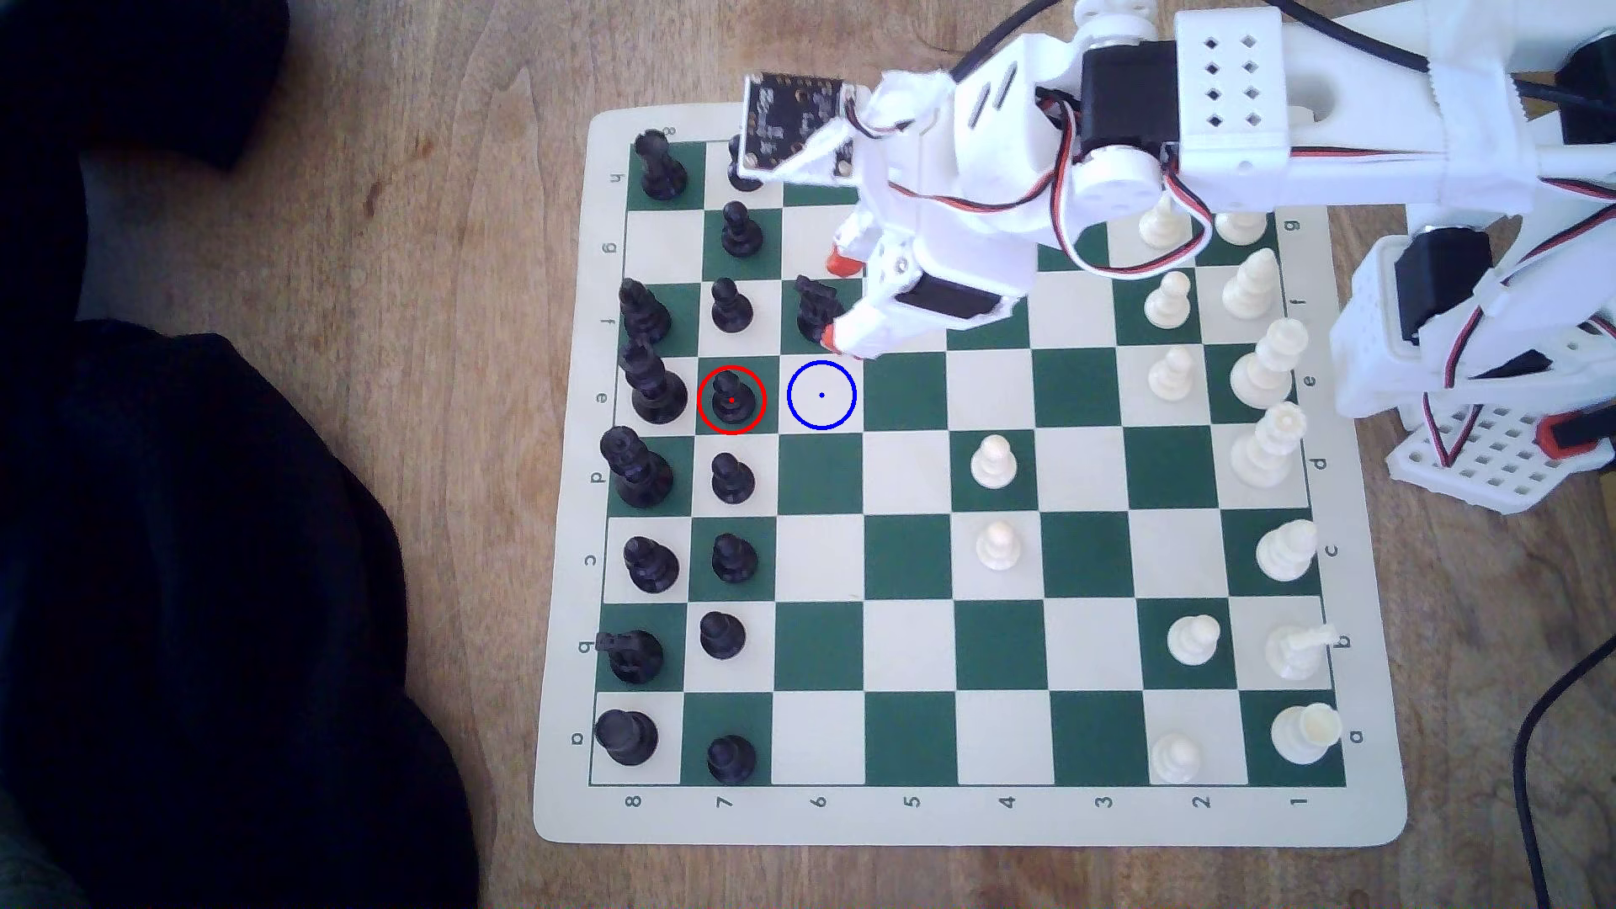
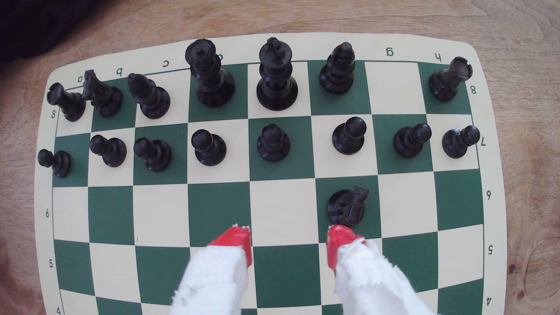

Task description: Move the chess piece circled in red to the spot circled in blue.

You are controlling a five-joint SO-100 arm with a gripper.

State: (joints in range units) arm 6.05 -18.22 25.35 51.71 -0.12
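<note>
Arm (image 1: pixel 1137 131): white, reaching in from the exterior view's right; it covers several far board squares, and its camera board hides most of one black pawn.
Board (image 1: pixel 909 813): green and cream mat; in the wrist view its near rows are cut off.
Gripper (image 1: pixel 838 301): red-tipped jaws spread wide, holding nothing; padded fingers (image 2: pixel 218 272) over empty squares.
Knight (image 2: pixel 348 209): black, just beyond one red tip; whether they touch is unclear.
Chess piece (image 1: pixel 732 400): black pawn in the red ring, ahead of the gripper, apart from it, upright (image 2: pixel 273 142).
Spot (image 1: pixel 821 395): blue-ringed cream square, right beside the pawn, empty.

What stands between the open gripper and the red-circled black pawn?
Nothing: in the wrist view, bare squares separate the gripper from the pawn; the knight stands aside.
</note>
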